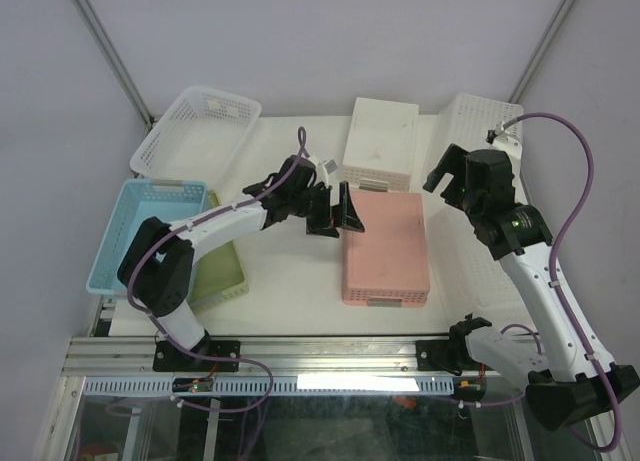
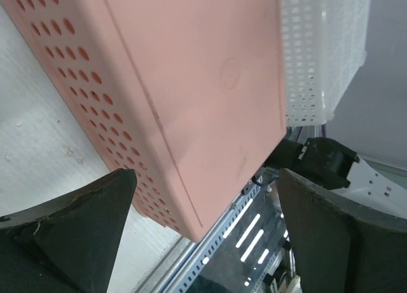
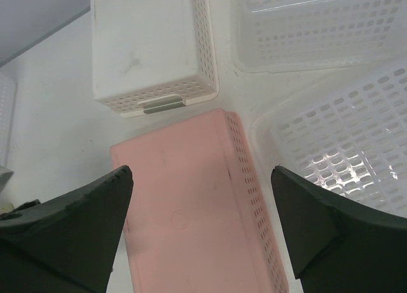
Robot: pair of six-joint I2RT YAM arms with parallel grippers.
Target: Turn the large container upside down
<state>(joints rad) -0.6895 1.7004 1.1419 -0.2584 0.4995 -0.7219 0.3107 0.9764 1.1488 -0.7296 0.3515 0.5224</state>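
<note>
Task looks basically done from where I sit: pink container (image 1: 385,249) lies base-up on the table (image 1: 290,281), flat solid bottom w/ the round mould mark facing the cams, perforated walls running down to the surface. I take that to be the large one. L gripper (image 1: 335,214) is wide open, nothing held. In its wrist view the container's long side wall & bottom fill the space just beyond and between the tips, but I can't tell if either finger touches it. R gripper (image 3: 200,175) is also spread wide & empty, hanging above. The container's far end shows between its fingers, below them, w/ a white box (image 3: 146,48) beyond the tips and a white basket (image 3: 343,147) past the finger on the right of that view. What's left, imo: confirm it sits flat, then back both arms off. No more flipping needed afaict
</note>
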